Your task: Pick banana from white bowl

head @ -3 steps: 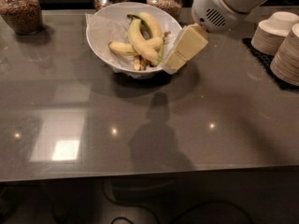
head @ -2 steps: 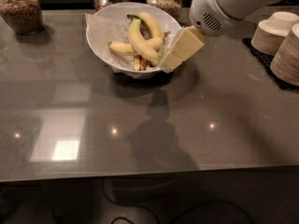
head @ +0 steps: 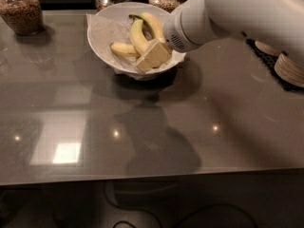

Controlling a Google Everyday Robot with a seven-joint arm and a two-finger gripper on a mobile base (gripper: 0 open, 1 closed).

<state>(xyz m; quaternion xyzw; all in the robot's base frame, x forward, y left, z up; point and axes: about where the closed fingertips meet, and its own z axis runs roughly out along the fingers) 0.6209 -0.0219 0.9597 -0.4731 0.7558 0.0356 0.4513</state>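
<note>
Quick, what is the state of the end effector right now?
End effector: above the white bowl and the bananas; open or closed cannot be told.

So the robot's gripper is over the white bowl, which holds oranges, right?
Not quite: the white bowl holds bananas, not oranges. The camera view shows the gripper over that bowl, above the bananas.

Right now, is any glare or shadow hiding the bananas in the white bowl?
Camera view: no, bananas in the white bowl are well lit; glare sits on the near table; the gripper, above the bowl, covers their lower ends.
</note>
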